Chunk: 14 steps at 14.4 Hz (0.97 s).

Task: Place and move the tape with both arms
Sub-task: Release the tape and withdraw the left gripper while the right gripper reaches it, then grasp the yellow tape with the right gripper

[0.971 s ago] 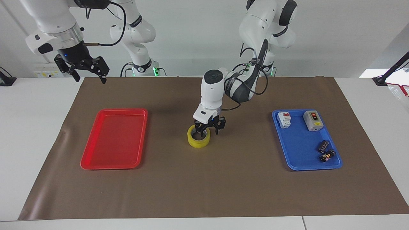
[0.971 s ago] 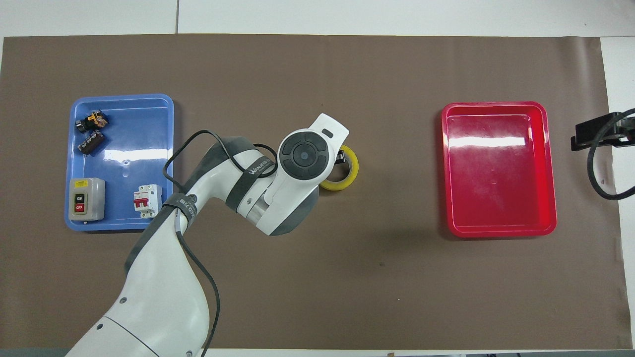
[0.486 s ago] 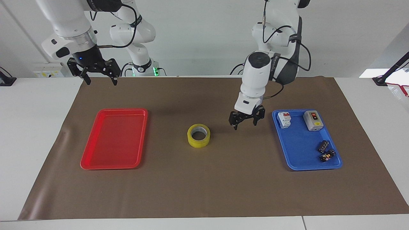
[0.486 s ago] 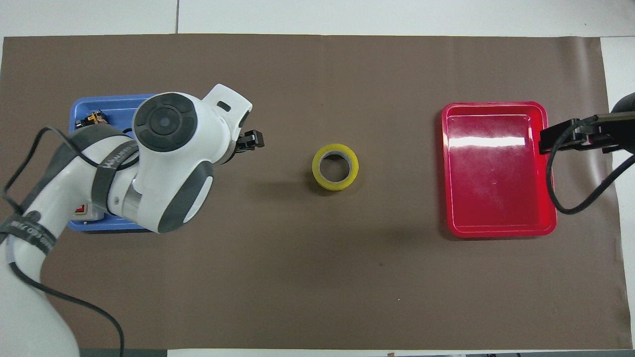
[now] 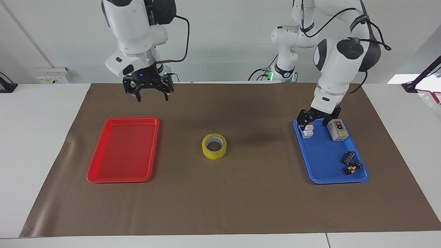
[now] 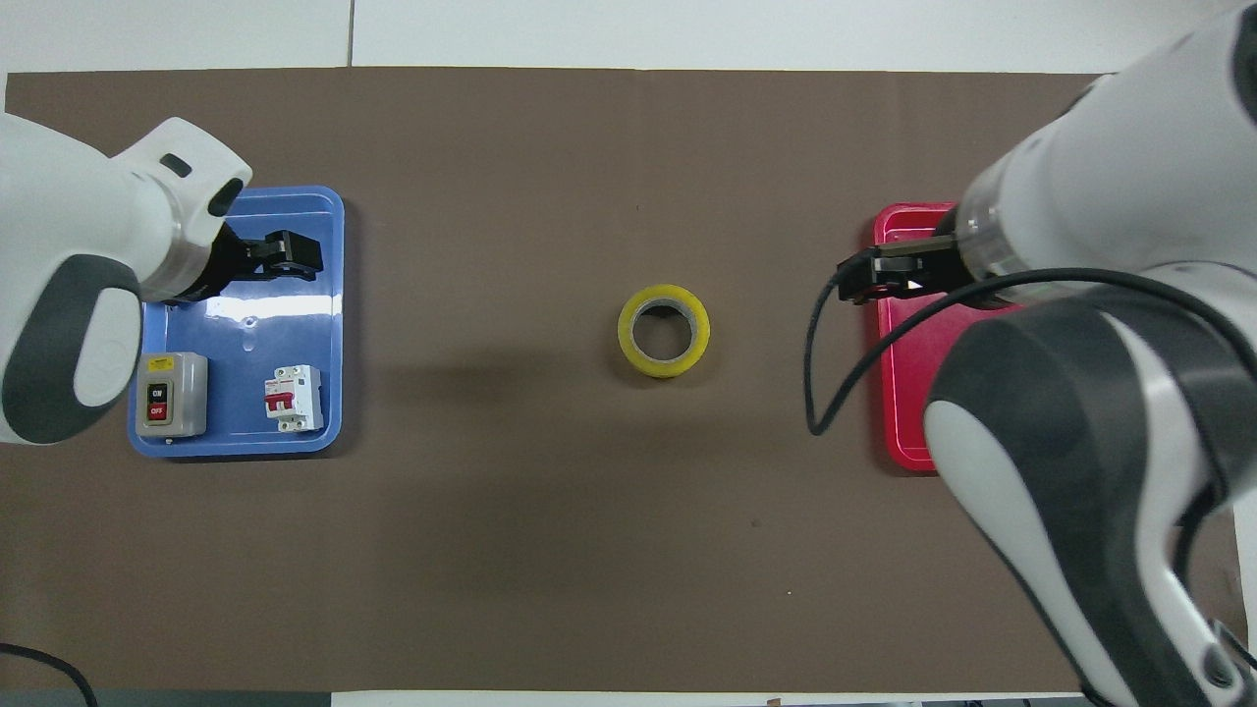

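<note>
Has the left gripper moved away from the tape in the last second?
Yes. The left gripper was down at the tape a second ago; now it hangs open over the blue tray, toward the left arm's end, and the tape lies alone on the mat.

We find the tape (image 5: 214, 146) flat on the mat (image 5: 227, 203) at the middle of the tabletop (image 5: 41, 113); one tray (image 5: 122, 150) lies toward the right arm's end, another tray (image 5: 322, 165) toward the left arm's end; in the latter sit a switch box (image 5: 337, 130) and a breaker (image 5: 307, 130) nearer to the robots, two small parts (image 5: 350, 163) farther from them.
</note>
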Available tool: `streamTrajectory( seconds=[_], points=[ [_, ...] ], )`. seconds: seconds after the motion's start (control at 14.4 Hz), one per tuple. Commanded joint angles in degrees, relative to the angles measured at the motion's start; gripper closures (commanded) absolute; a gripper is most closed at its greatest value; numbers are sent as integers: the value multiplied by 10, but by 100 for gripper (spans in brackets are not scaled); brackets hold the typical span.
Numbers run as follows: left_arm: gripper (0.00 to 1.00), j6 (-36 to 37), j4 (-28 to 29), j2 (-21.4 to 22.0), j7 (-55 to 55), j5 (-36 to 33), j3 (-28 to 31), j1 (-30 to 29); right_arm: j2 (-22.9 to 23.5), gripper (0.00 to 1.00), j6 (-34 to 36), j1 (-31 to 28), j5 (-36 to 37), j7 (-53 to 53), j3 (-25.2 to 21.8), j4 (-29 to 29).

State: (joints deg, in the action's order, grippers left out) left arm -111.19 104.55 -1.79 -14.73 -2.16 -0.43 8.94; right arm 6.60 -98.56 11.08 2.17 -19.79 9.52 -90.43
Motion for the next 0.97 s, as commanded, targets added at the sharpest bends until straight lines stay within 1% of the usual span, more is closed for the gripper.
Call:
streamTrajectory(
  seconds=[0.0,0.21,0.28,0.35,0.49,0.62,0.69,0.76,0.83,0.9],
  points=[
    [0,73,-57,5,71,31,-3,-46,44,0,-78,24,6,-38,1,-21],
    [0,132,-115,-1,120,37,-3,-74,41,0,-200,34,6,-56,1,-117],
    [0,148,-131,-3,121,37,-3,-74,45,0,-223,39,6,-58,1,-130],
    [0,156,-136,-2,121,37,-2,-74,54,0,-235,53,6,-62,0,-138],
    [0,170,-123,7,128,37,-2,-78,92,0,-277,62,7,-64,0,-142],
    [0,192,-98,31,150,37,-2,-79,133,0,-319,78,20,-73,-1,-141],
    [0,189,-83,42,154,37,-2,-79,146,0,-325,79,40,-75,-1,-142],
    [0,190,-75,47,155,37,-2,-79,148,0,-327,78,51,-75,0,-145],
    [0,192,-74,50,155,37,-2,-79,154,0,-335,79,54,-75,0,-149],
    [0,187,-74,50,155,37,-2,-79,162,0,-359,79,57,-75,0,-156]
  ],
)
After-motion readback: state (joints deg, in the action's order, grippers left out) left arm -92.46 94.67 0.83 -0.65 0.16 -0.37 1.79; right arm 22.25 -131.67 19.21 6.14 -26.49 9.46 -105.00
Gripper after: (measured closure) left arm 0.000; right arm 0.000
